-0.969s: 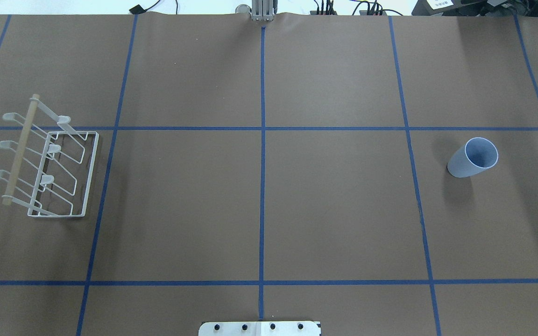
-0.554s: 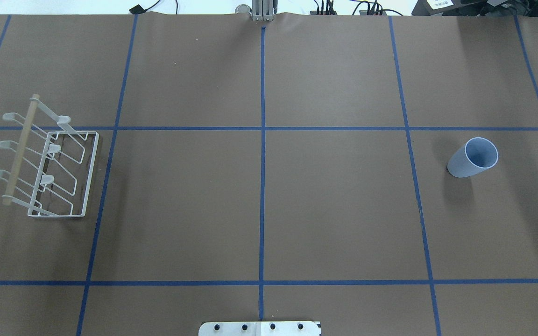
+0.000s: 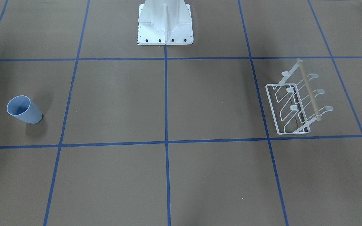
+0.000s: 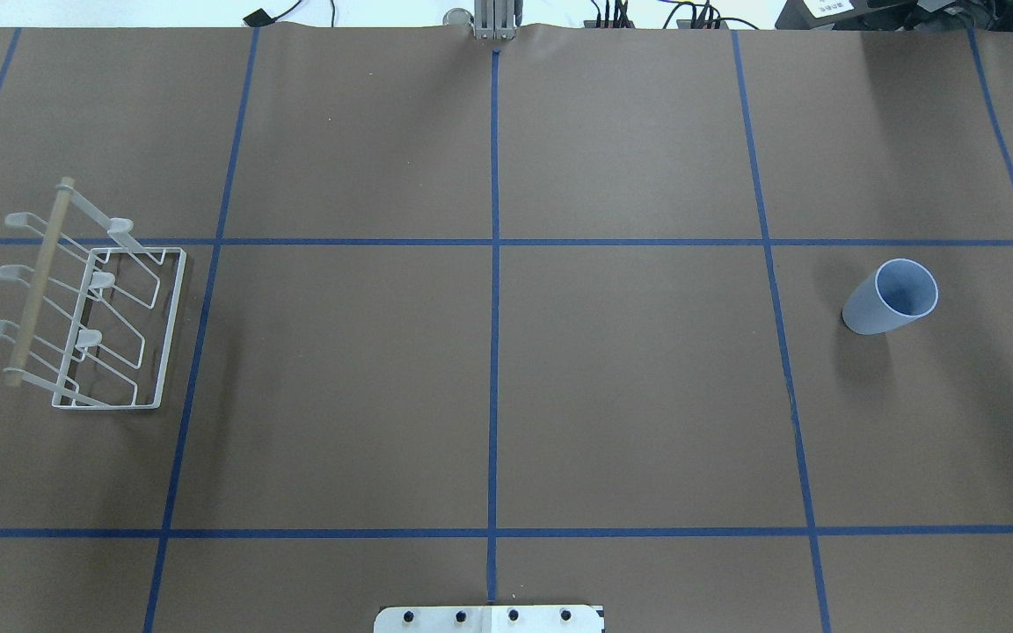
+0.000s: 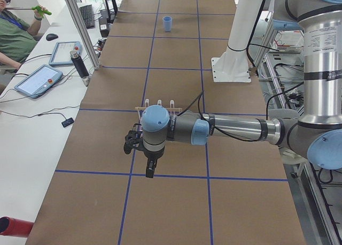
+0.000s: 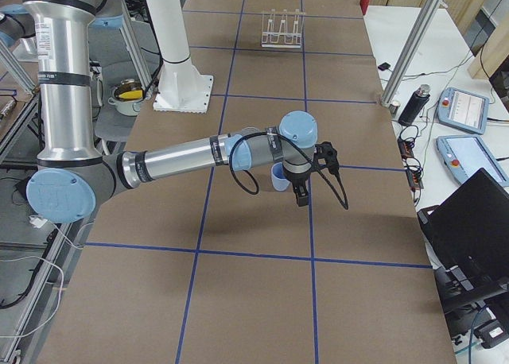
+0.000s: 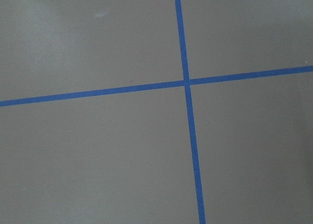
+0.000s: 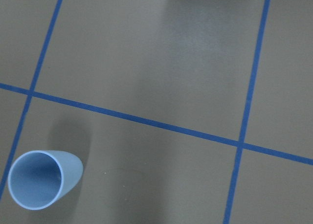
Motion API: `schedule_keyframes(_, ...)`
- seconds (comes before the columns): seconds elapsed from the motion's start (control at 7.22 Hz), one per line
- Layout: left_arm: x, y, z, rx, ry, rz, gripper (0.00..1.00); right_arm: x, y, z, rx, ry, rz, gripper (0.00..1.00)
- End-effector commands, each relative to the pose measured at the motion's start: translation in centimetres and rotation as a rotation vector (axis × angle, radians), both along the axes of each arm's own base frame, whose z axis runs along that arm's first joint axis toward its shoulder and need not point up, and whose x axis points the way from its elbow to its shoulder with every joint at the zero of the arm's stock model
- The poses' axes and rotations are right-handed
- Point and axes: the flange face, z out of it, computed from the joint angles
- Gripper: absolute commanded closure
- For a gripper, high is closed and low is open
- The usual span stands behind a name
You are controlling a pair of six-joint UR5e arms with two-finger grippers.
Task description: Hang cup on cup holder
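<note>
While the pale blue, handleless plastic cup stands on the brown table with its long axis vertical, wide rim up and narrow base down, it lies below and off to one side of the raised right tool, low in the left corner of that wrist's view. The white wire cup holder shows just behind the left tool, its light wooden rod running roughly from the robot's side to the far side and its prongs slanting towards both table ends. A wide stretch of table crossed by blue tape lines separates cup and holder, and I cannot tell whether either tool is spread or pressed together.
</note>
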Motion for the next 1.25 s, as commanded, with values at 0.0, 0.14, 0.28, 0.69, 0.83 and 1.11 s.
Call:
schedule_keyframes(0.0, 0.0, -0.1, -0.1, 0.001, 0.001, 0.0, 0.02, -3.6, -0.4, 1.5, 0.06, -0.02, -0.072, 0.0)
schedule_keyframes(0.14, 0.0, -0.1, 0.0, 0.0, 0.001, 0.0, 0.02, -5.9, -1.3, 1.1, 0.068, -0.021, -0.112, 0.0)
schedule_keyframes(0.28, 0.0, -0.1, 0.0, -0.001, 0.001, -0.001, 0.02, -7.6, -2.6, 0.2, 0.043, -0.033, -0.115, 0.0)
schedule_keyframes(0.69, 0.0, -0.2, 0.2, -0.006, 0.001, -0.003, 0.02, -15.1, -3.5, -2.3, -0.032, -0.043, -0.163, 0.0)
schedule_keyframes(0.83, 0.0, -0.2, 0.2, -0.008, 0.001, -0.003, 0.02, -16.4, -4.6, -1.6, -0.085, -0.038, -0.145, 0.0)
schedule_keyframes(1.11, 0.0, -0.2, 0.2, -0.009, 0.004, -0.004, 0.02, -18.2, -4.9, -0.2, -0.118, -0.025, -0.167, 0.0)
